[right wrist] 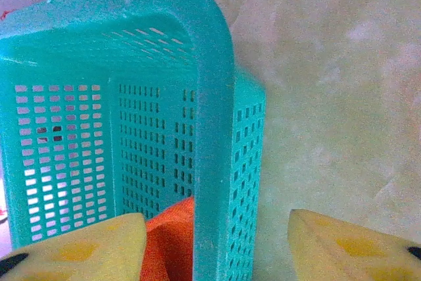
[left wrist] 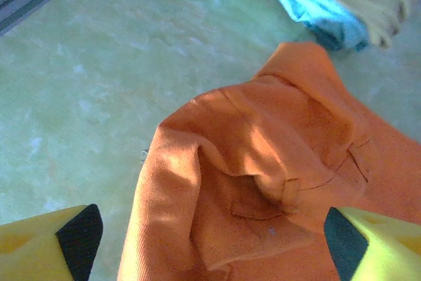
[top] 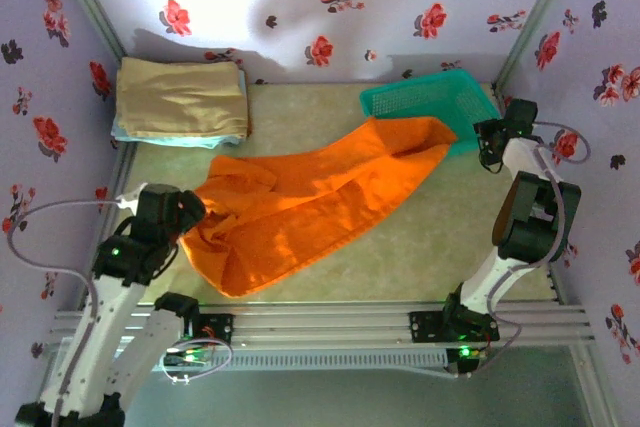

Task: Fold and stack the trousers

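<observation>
Left wrist: left fingers (left wrist: 39, 251) spread wide over trousers (left wrist: 263, 162); right wrist: right fingers (right wrist: 72, 248) parted, empty, by basket (right wrist: 210, 97).

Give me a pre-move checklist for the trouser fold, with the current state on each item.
1. Left gripper open, holding nothing, above the trousers' rumpled end: ok.
2. Right gripper open, holding nothing, by the teal basket's corner: ok.
3. Trousers lying flat on the table: not ok, bunched at the near-left end.
4. Trousers free of the basket: not ok, far end overlaps its rim.
5. Two legs lined up: cannot tell.
6. Tan folded cloth squared up at far left: ok.
</observation>
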You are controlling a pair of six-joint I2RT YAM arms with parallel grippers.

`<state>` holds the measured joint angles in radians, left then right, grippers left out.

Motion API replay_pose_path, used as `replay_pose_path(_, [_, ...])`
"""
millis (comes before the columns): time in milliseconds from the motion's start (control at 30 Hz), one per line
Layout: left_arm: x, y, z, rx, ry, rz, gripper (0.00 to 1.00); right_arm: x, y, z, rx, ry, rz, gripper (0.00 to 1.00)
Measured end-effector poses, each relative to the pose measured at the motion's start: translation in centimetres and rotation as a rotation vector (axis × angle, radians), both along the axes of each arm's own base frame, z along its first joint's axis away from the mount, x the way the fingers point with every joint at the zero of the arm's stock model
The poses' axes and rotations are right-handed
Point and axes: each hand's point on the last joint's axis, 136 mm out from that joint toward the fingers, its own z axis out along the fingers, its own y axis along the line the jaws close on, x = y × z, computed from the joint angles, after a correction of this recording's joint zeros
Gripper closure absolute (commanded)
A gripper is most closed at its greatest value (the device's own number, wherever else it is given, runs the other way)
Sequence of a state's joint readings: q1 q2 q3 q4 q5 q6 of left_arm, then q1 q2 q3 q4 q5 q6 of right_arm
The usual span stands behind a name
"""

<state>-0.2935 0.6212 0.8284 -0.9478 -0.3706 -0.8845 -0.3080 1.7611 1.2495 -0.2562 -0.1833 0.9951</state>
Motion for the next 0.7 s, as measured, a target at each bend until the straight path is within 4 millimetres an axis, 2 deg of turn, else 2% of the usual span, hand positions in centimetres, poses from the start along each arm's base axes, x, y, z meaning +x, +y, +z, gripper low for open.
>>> replay_pose_path(67, [-0.5, 0.0, 1.0, -0.015, -0.018, -0.008, 0.07, -0.2, 0.1, 0.5, -0.013, -0.006, 0.013, 0.37])
replay_pose_path(200, [0.3, -1.5, 2.6, -0.054, -0.022, -0.072, 0.05, -0.5, 0.4, 3.1, -0.039, -0.064, 0.040, 0.34])
replay_pose_path(267, [1.3, -3.0, 2.3, -0.051, 0.013, -0.133, 0.01, -1.4, 1.1, 4.4, -0.047, -0.098, 0.063, 0.31])
replay_pose_path(400, [3.2, -7.5, 0.0, 0.004, 0.105, -0.296, 0.00, -4.1, 4.3, 5.6, -0.060, -0.142, 0.150, 0.26])
replay_pose_path(500, [4.6, -9.9, -2.4, 0.043, 0.170, -0.356, 0.00, -6.1, 8.3, 4.7, -0.051, -0.144, 0.253, 0.26])
replay_pose_path(600, [5.6, -10.5, -5.4, 0.076, 0.226, -0.355, 0.00, -8.1, 11.9, 2.4, -0.028, -0.103, 0.352, 0.26])
replay_pose_path(700, [5.6, -10.3, -7.6, 0.090, 0.243, -0.348, 0.00, -8.8, 13.2, 0.5, 0.000, -0.058, 0.395, 0.35])
